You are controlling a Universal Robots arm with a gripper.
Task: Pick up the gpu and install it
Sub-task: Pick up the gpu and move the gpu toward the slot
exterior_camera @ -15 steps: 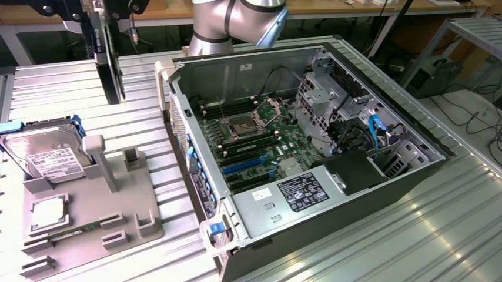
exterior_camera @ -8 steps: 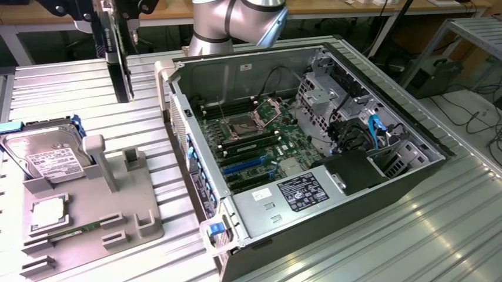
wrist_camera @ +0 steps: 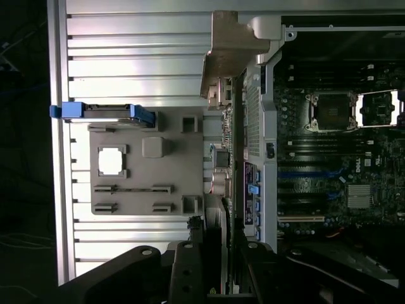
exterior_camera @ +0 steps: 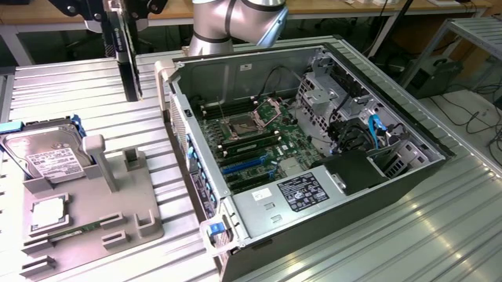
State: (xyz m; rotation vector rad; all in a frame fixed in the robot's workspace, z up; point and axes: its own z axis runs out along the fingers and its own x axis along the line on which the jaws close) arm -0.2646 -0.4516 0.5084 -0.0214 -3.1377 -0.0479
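Wrist view: gpu [wrist_camera: 231,190] edge-on between dark fingers [wrist_camera: 185,272], alongside open computer case [wrist_camera: 329,158] wall, grey fixture [wrist_camera: 145,190] beside | Exterior view: card hangs upright above the table [exterior_camera: 70,88], at the case's left | gripper [exterior_camera: 119,22] clamped on its top end | arm [exterior_camera: 235,23] behind case, gripper pointing down

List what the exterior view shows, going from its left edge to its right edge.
Hard drive in its blue-edged holder → gpu hanging upright from the hand → open computer case → grey metal rack at the far right.
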